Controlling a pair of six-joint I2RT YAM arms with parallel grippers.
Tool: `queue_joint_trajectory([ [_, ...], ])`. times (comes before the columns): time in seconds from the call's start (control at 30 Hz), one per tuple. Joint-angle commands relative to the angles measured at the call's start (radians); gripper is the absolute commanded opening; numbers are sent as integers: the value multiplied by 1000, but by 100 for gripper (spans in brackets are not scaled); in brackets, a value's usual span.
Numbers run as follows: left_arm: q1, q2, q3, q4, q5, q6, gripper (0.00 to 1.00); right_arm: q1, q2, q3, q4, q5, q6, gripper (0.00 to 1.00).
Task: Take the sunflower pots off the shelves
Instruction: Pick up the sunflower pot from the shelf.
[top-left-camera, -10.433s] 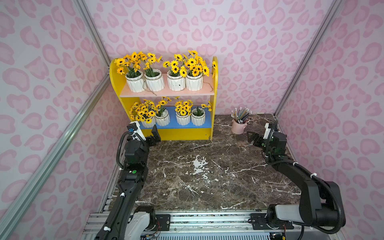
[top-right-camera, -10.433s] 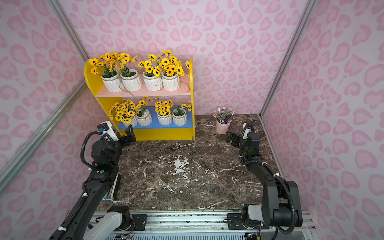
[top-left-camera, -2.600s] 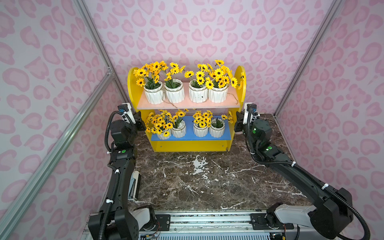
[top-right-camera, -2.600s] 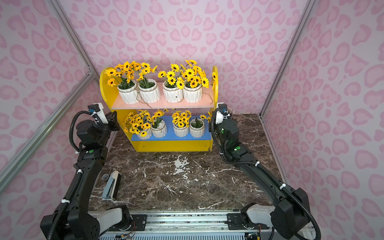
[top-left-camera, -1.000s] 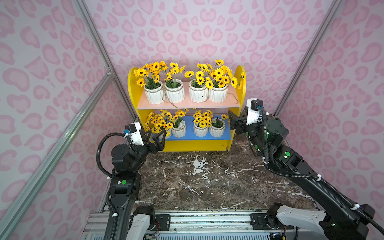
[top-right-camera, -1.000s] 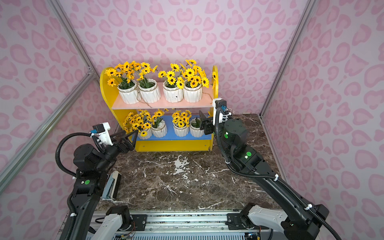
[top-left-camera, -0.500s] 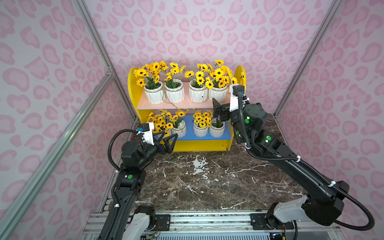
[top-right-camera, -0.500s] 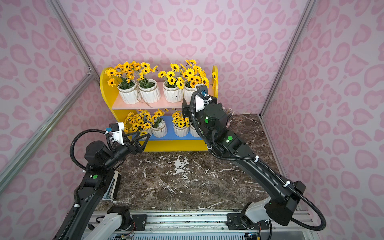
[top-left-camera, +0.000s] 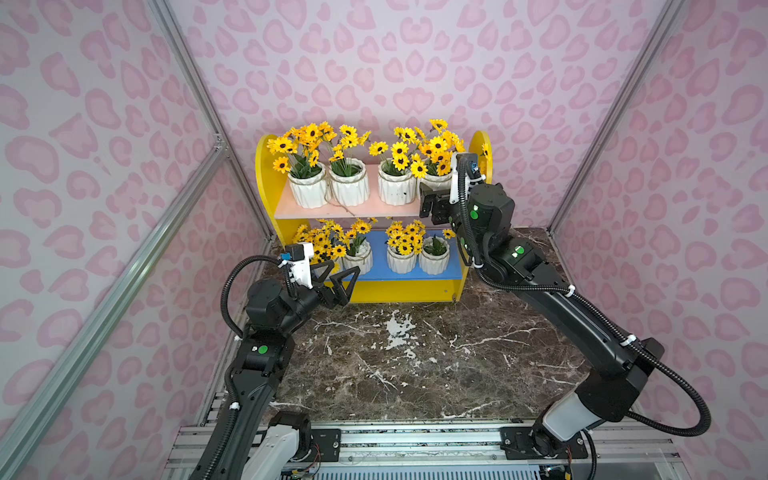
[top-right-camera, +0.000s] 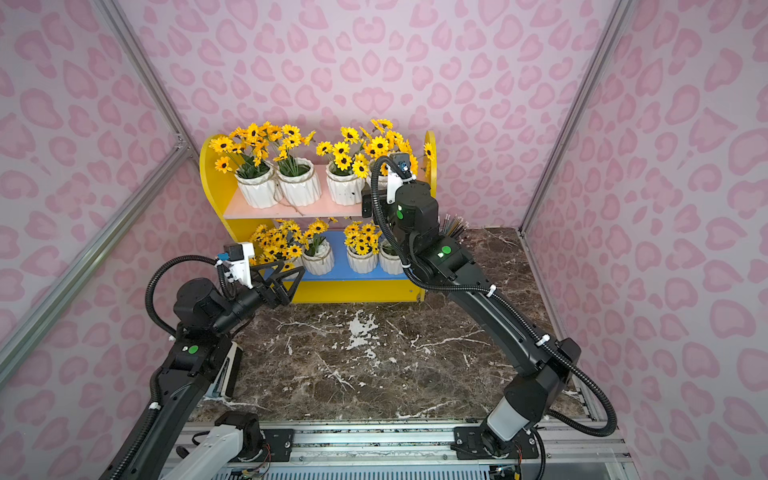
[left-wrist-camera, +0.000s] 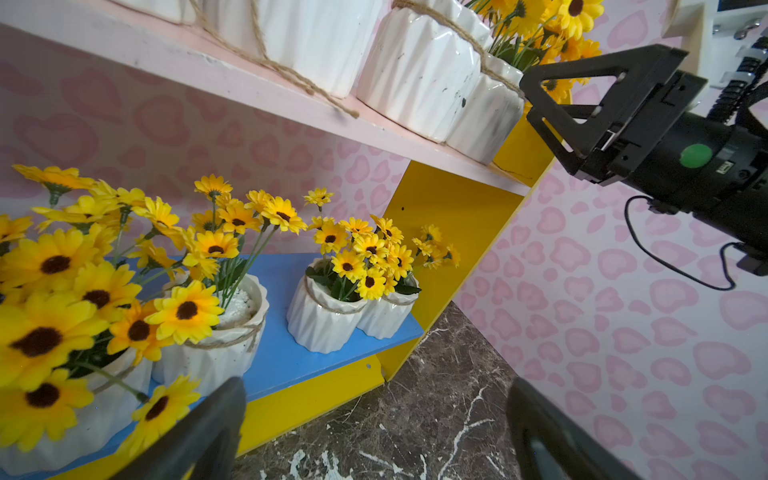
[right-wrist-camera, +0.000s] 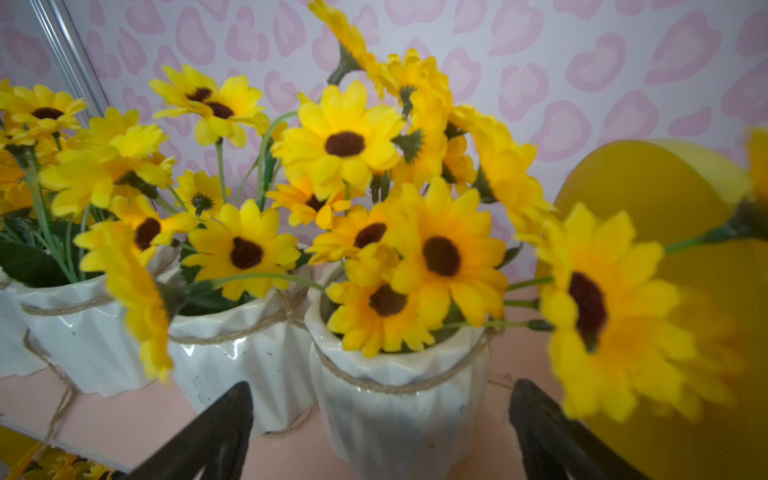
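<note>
Pink heart-print walls enclose a dark marble table (top-left-camera: 415, 365). At the rear centre of the frame in both top views stand the shelves (top-left-camera: 262, 174), with yellow rounded side panels, a pale pink upper board (top-left-camera: 320, 210) and a blue lower board (top-left-camera: 455, 268). All eight sunflower pots (top-left-camera: 349, 189) are on the shelves, four in a row on the upper board and four on the lower board.

The left hand (top-left-camera: 340, 277) is released, with jaws wide and nothing between them. It sits low at the left end of the lower board, just in front of the leftmost lower pot (left-wrist-camera: 93, 422) and apart from it.

The right hand (top-left-camera: 424, 204) is released, with jaws wide. It is raised at the right end of the upper board and faces the rightmost upper pot (top-left-camera: 436, 180). In the right wrist view, that twine-wrapped pot stands ahead between the two fingers (right-wrist-camera: 216, 432) with a gap on either side. No contact is seen.

Pencils (top-right-camera: 453, 226) show behind the right arm, to the right of the shelves. Their holder is hidden.
</note>
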Motion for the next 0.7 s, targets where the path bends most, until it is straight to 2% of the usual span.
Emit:
queue_joint_trajectory([
  [0.0,-1,3,7,47,-1,12,100,-16,9,26,-16,-22,37,99],
  [0.5,-2,-1,7,42,-8,18,100,-30,95,120,-33,-34,23,98],
  [0.67,-2,1,9,45,-10,19,100,-30,125,154,-47,9,8,99],
])
